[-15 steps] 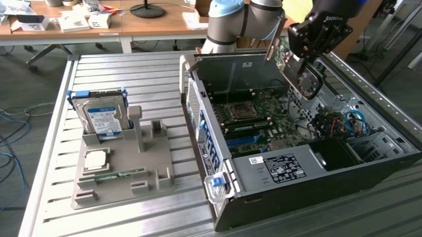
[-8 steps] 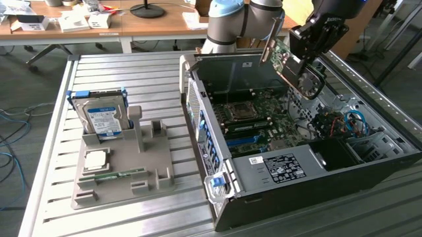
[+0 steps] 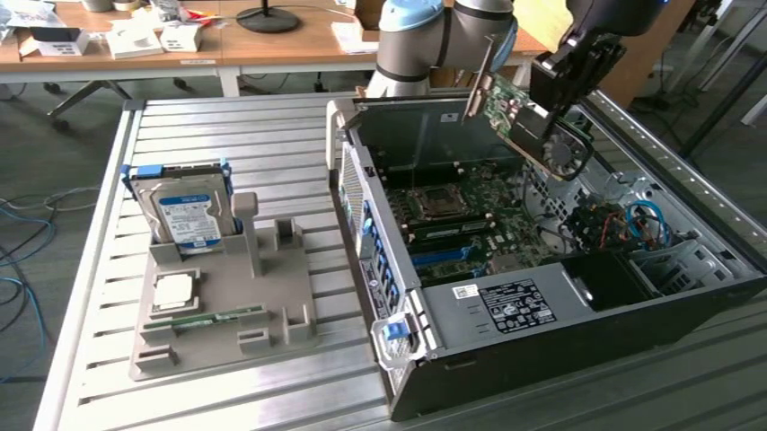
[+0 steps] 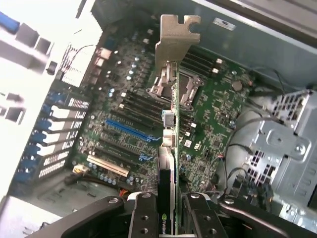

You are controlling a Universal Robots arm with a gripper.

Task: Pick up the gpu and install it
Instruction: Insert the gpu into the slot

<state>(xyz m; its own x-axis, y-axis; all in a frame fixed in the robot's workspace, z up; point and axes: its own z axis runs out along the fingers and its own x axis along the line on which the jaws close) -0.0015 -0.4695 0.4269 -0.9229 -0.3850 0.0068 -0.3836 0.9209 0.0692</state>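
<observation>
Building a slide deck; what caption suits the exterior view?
End effector holds the gpu tilted above the open computer case, hard drive standing in a grey holder.

- Ribbed silver aluminium table spans the frame.
- Flat grey plastic parts holder sits lower left.
- Open black computer case lies centre-right.
</observation>
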